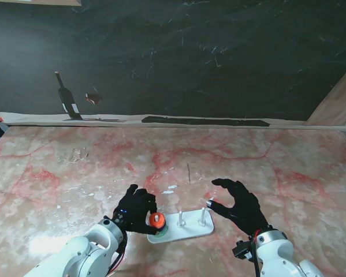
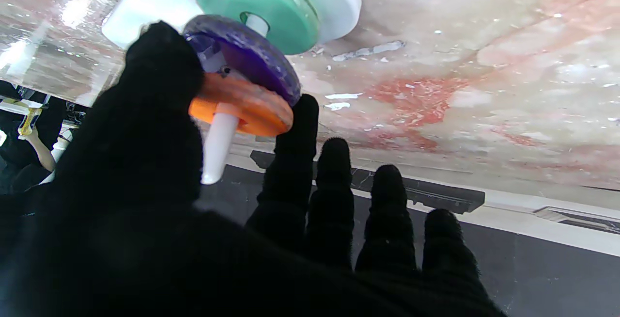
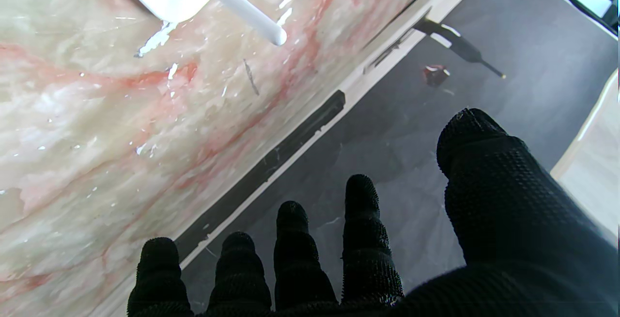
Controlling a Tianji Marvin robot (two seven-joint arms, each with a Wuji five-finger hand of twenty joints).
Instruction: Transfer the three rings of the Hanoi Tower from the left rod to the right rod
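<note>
The white base is seen near the table's near edge, between the two gloved hands. On the left rod three rings are threaded: the green ring lies flat on the base, while the purple ring and the orange ring are raised and tilted partway along the rod.

The left hand is closed on the upper rings: the thumb is pressed against the purple and orange rims on one side, and the index fingertip is set against the orange ring's edge on the other. The remaining three fingers are held straight, clear of the rings. The rod's tip is still left showing past the orange ring.

The right hand is held spread, with nothing between its fingers. It is poised just beside the base's right end, near the right rod, whose tip is seen beyond the fingertips without contact. The middle rod and the right rod are bare.

Wide open marble is left beyond both sets of fingertips, up to the table's far edge.
</note>
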